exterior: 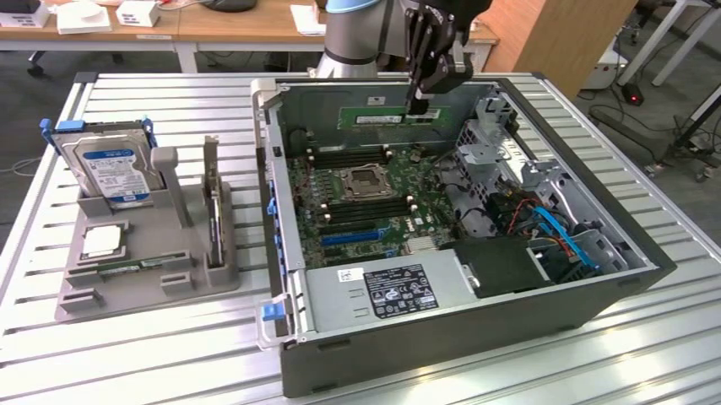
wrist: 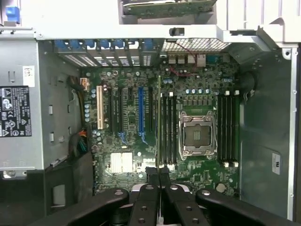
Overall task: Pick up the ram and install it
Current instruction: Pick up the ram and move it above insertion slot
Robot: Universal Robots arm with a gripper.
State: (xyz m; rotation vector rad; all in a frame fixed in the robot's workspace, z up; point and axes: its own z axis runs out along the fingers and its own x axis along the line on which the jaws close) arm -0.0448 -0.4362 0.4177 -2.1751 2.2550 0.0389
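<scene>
Gripping the ram [exterior: 379, 119]: gripper [exterior: 420, 108] is clamped shut on it, over the open PC case [exterior: 451, 333]. In the exterior view the ram hangs at 12 o'clock from the CPU socket [exterior: 366, 181], above the motherboard. In the wrist view the stick runs edge-on alongside the black DIMM slots [wrist: 169, 129]. Hard drive [exterior: 113, 169] stands at 9 o'clock from the case.

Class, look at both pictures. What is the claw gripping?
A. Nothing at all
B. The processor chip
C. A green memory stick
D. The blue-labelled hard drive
C: the claw is shut on the green memory stick, holding it above the main board inside the open computer case.
</scene>
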